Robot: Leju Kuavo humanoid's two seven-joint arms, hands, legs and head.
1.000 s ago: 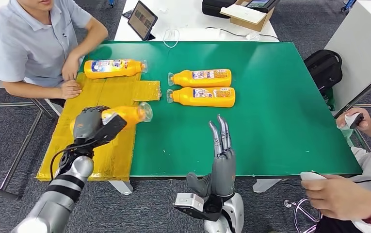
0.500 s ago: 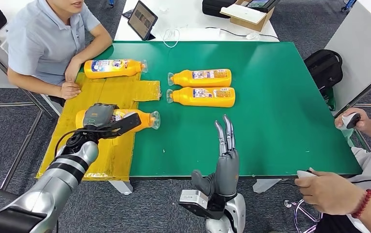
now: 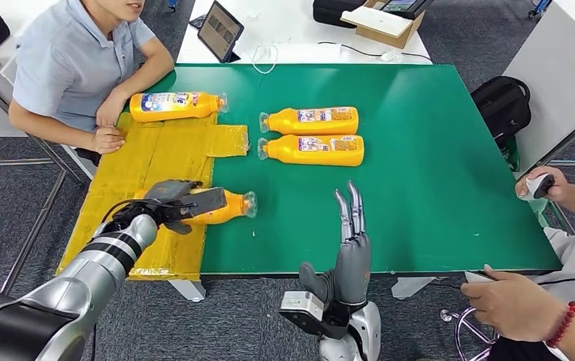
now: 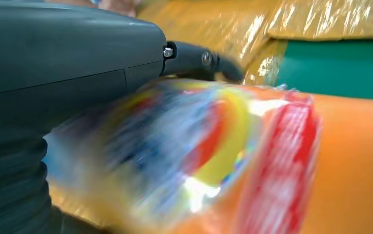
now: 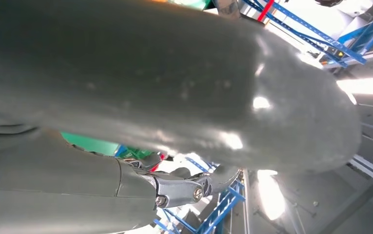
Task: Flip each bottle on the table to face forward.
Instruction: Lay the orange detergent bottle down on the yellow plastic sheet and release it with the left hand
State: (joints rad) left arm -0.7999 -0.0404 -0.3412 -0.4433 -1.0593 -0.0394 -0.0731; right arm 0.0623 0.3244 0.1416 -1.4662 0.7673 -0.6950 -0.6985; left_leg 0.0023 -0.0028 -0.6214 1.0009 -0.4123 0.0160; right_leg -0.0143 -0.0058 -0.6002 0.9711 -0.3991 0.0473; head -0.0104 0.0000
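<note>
Several orange bottles lie on their sides on the green table (image 3: 419, 173). My left hand (image 3: 179, 203) grips one bottle (image 3: 228, 207) at the table's near left, over the yellow mat (image 3: 156, 150); its cap points right. Close up, that bottle's (image 4: 252, 161) colourful label shows blurred beside my left hand (image 4: 62, 63). Two bottles (image 3: 313, 120) (image 3: 314, 150) lie parallel at mid-table, caps to the left. Another bottle (image 3: 175, 105) lies at the far left by a person's hands. My right hand (image 3: 350, 241) stands upright at the near edge, fingers straight, holding nothing; its grey thumb (image 5: 174, 87) shows close up.
A seated person (image 3: 74, 68) leans on the table's far left corner. Another person's hands (image 3: 521, 301) show at the near right, beside the table. A tablet (image 3: 220, 30) and a box (image 3: 385, 22) sit on the white table behind. A black bag (image 3: 503, 105) lies on the floor at the right.
My left hand has lowered the gripped bottle towards the near edge and shifted it right, turning it. My right hand has barely moved. The person at the left has leaned in slightly.
</note>
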